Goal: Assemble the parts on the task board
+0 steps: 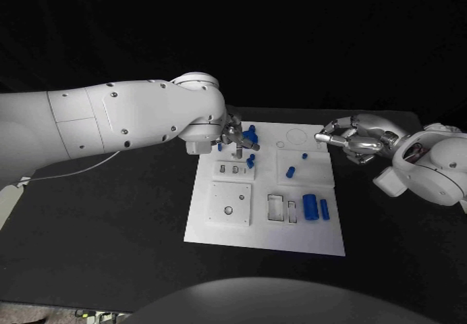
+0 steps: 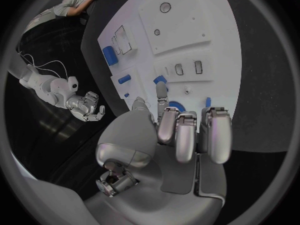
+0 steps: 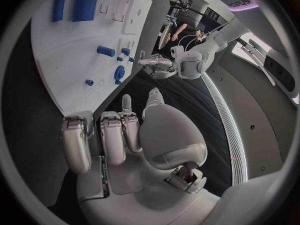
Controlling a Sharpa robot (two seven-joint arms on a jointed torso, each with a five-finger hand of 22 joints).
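- Nearest me in the head view I have the task board (image 1: 219,229), a white plate lying flat in the middle of the black table (image 1: 107,223).
- At the board's near side I see a raised white block (image 1: 229,203) with small holes, and just beside it, toward my right arm, two empty rectangular slots (image 1: 283,208).
- Next to those slots lies a large blue cylinder (image 1: 310,206), with a slimmer blue bar (image 1: 324,209) touching or just beside it; I cannot tell which.
- Farther up the board a short blue peg (image 1: 291,173) lies on a raised square, with a tiny blue stud (image 1: 304,156) beyond it.
- My left hand (image 1: 233,137) is over the board's far left part. Its fingers (image 2: 187,135) are curled downward together, and the tips hang well above a blue toothed part (image 1: 249,137). The hand neither grips that part nor touches it.
- Another small blue piece (image 1: 250,161) stands just nearer than that hand, beside a small slotted block (image 1: 233,169).
- My right hand (image 1: 356,140) hangs off the board's far right corner, above the table. Its fingers (image 3: 112,140) are curled in with nothing in them.
- At the far edge I see a round recess (image 1: 295,136) in the board.
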